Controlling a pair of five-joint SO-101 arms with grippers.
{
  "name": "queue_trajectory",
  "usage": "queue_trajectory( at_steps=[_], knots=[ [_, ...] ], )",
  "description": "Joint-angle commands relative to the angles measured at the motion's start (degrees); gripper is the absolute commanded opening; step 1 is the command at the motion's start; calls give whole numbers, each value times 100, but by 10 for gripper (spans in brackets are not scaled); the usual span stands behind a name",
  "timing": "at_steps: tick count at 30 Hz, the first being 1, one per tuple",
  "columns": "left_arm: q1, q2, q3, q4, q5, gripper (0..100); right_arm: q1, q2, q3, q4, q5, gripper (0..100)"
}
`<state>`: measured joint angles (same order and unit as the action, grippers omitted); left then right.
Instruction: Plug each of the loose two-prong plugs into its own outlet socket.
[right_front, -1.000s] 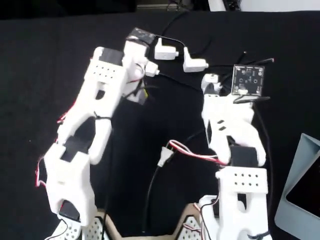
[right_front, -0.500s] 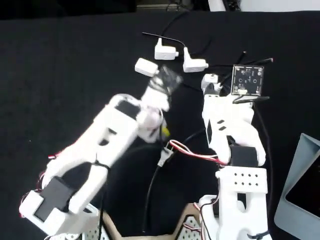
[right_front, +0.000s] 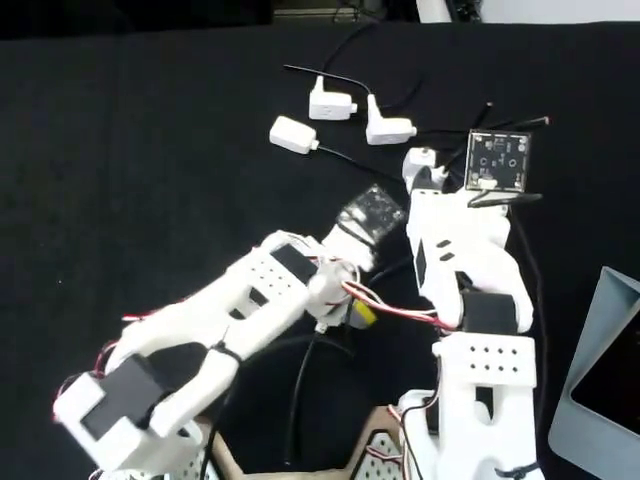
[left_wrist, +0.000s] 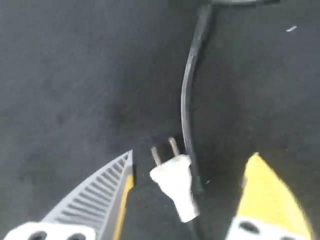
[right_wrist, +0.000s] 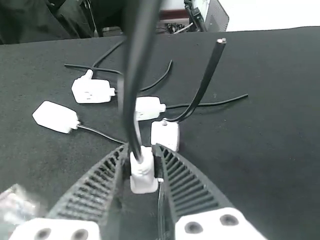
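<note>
My right claw (right_wrist: 140, 148) is gripping one white black-corded two-prong plug (right_wrist: 141, 175) just beside a white socket block (right_wrist: 165, 134) toward the far edge of the black desk (right_front: 120, 150), my left claw (left_wrist: 191, 159) is hanging wide open over the second plug (left_wrist: 175, 182) nearer the front edge, and nothing is seemingly plugged in yet.

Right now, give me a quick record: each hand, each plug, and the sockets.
left hand: open, straddling the loose plug
loose plug: lying on the black cloth, prongs bare
right hand: shut on the held plug
held plug: white, black cable rising from it
sockets: four white ones spread on the cloth
</note>
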<state>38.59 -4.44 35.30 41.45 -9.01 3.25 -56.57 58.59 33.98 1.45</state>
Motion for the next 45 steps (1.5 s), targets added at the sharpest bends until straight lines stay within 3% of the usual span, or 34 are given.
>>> queue_trajectory(
  at_steps=[1,7,15,27,33,37,40,45],
  knots=[
    [224,589,-215,-352,-404,349,26,-119,-347,18,35,12],
    [145,1618,-1578,791,-457,309,26,-110,-338,18,35,12],
    [154,1837,-1780,1046,-466,20,26,-119,-330,18,35,12],
    [-136,-589,-31,1037,-475,29,26,-119,-330,18,35,12],
    [-470,-1055,251,1002,-475,36,44,-119,-347,9,26,12],
    [-453,-993,251,976,-422,183,70,-127,-356,-9,0,12],
    [-505,-949,303,598,132,298,70,-127,-365,-18,-9,12],
    [-365,-756,277,-9,369,302,70,-127,-462,-18,-281,12]
  ],
)
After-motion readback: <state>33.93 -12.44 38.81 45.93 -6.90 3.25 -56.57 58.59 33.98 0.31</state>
